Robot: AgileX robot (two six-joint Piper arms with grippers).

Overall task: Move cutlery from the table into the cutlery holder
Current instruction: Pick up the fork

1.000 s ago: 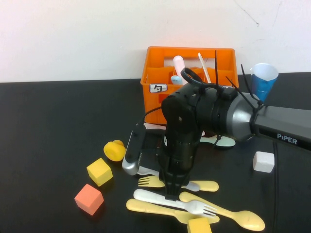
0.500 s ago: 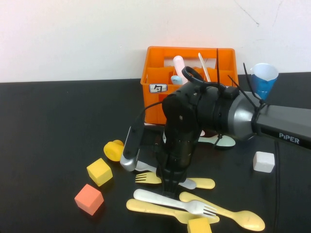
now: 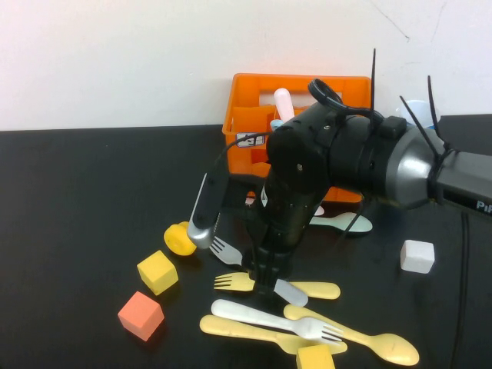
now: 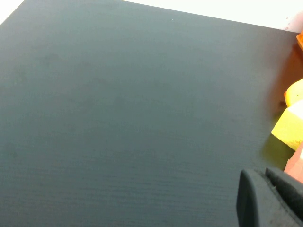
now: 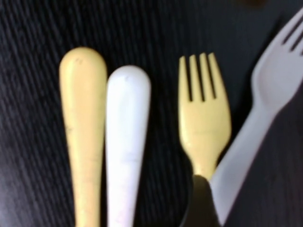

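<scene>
My right gripper [image 3: 265,281] points down over the black table [image 3: 92,192] and is open and empty above a pale blue-grey fork [image 3: 224,250], lying on the surface. In the right wrist view that fork [image 5: 265,109] runs below my fingers [image 5: 203,203]. Beside it lie a yellow fork [image 3: 234,282], a white fork [image 3: 269,317], a yellow spoon [image 3: 361,337] and a mint spoon [image 3: 346,223]. The orange cutlery holder [image 3: 250,115] stands behind the arm with a pink piece [image 3: 283,100] in it. My left gripper [image 4: 266,198] is shut and empty over bare table, outside the high view.
A yellow cube [image 3: 157,271], a coral cube [image 3: 141,315] and a round yellow toy [image 3: 181,238] sit left of the cutlery. A white cube [image 3: 417,256] is at the right, and a small yellow cube [image 3: 315,357] at the front edge. A blue cup [image 3: 415,108] is mostly hidden behind the arm.
My right gripper has risen and drawn back toward the holder, leaving the pale blue-grey fork on the table. The other cutlery has not moved.
</scene>
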